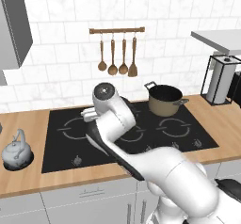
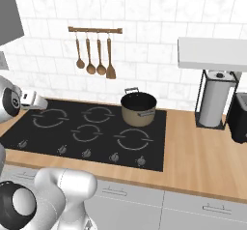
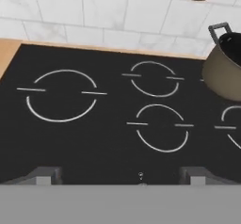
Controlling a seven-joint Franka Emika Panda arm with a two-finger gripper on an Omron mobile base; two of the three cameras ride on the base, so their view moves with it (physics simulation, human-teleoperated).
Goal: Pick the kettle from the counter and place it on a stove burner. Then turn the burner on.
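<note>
Though upright, kettle (image 1: 17, 151) spout toward the front.

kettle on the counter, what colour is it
Silvery-grey metal with a dark base; the kettle shows best in the left base view.

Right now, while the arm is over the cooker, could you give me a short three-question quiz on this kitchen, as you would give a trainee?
1. True or false: the kettle already stands on the black cooktop.
2. Where is the tan pot? A) on the wooden counter, B) on a back ring of the cooktop, C) hanging from the wall rail.
3. Fill in: ____ wooden utensils hang on the wall rail.

Key
1. False: it sits on the counter to the left of the cooktop.
2. B.
3. Four.
</note>
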